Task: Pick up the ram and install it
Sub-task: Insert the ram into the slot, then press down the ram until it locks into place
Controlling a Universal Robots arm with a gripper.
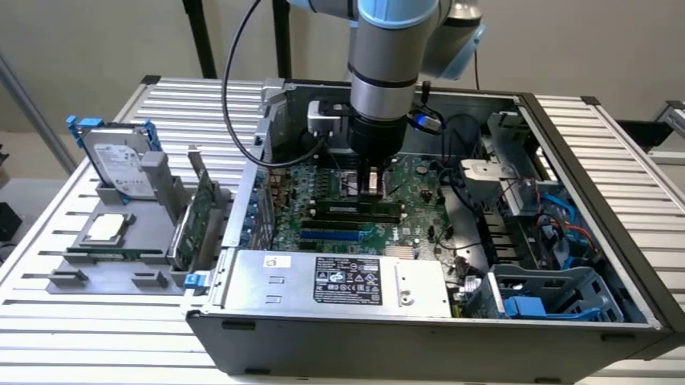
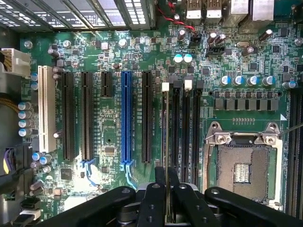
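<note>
At the exterior view's left, on the slatted counter (image 1: pixel 64 200), a grey holder rack (image 1: pixel 118 257) carries a silver hard drive (image 1: pixel 115 164) in a blue frame standing upright, a square processor chip (image 1: pixel 107 227) lying flat, and a tall green expansion card (image 1: pixel 199 220) standing on edge just beside the case. The open computer case (image 1: pixel 428 321) fills the middle and right of the frame, with the boxed power supply (image 1: pixel 342 279) along its near edge and blue cables (image 1: pixel 562 216) at its right side. Above the motherboard (image 1: pixel 321 233) in the middle, the arm reaches straight down and its tool (image 1: pixel 371 183) is low over the memory slots. In the wrist view, the white slot (image 2: pixel 43 109) sits at the far left of the board, then black slots and a blue slot (image 2: pixel 126 116), then the memory slots (image 2: pixel 184 125), and the empty processor socket (image 2: pixel 244 165) at the right. The tool's fingers (image 2: pixel 154 198) are drawn narrow, pinching the ram (image 2: pixel 165 137), which is seen edge-on as a thin vertical strip standing in line with the leftmost memory slot; whether it is fully seated cannot be told.
</note>
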